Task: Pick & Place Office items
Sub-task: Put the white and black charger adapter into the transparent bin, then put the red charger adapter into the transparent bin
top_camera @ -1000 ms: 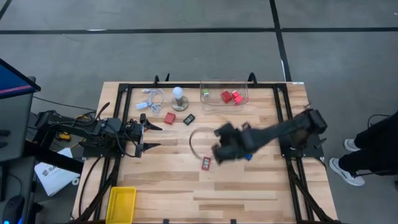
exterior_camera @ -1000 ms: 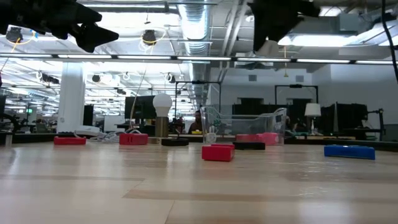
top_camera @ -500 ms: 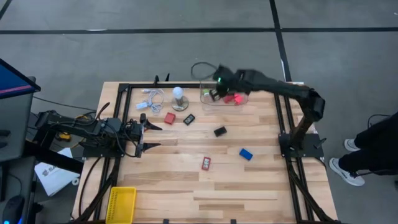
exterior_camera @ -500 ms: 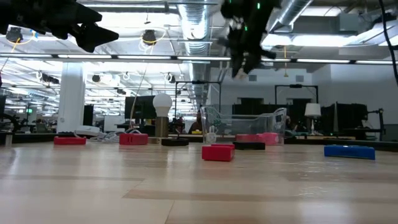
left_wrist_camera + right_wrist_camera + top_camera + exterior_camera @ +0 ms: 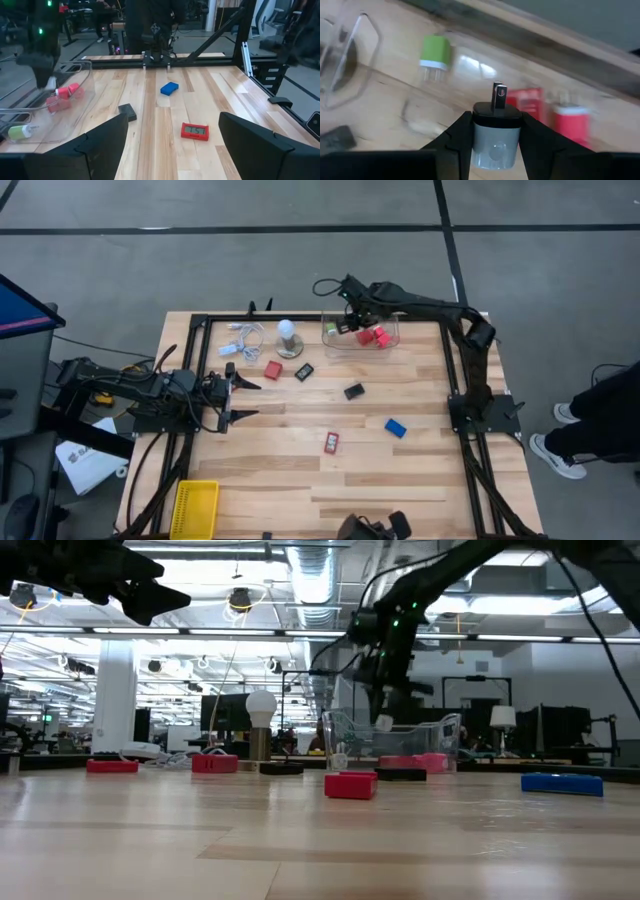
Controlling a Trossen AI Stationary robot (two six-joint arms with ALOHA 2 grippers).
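Observation:
My right gripper hangs over the clear bin at the far edge, shut on a grey-white adapter with a black pronged end. A thin dark cable loop shows beside the arm. On the bin's floor lie a green adapter and red blocks. On the table lie a red block, two black blocks, a blue block and a red block with a display. My left gripper waits open at the table's left. My right gripper pinches the adapter's grey-white body between its two fingers, coming from above and pointing down. The black end with the prongs sticks out beyond the fingertips toward the bin's floor. The adapter is lifted clear.
A white bulb on a round base and a white coiled cable sit near the far edge, left of the bin. A yellow bin stands at the near left corner. A person stands past the table's right side.
My right gripper has swung from the middle of the table up and toward the far edge, then come down over the clear bin, carrying the adapter with a dark cable loop trailing. The black and blue blocks that the arm covered now show.

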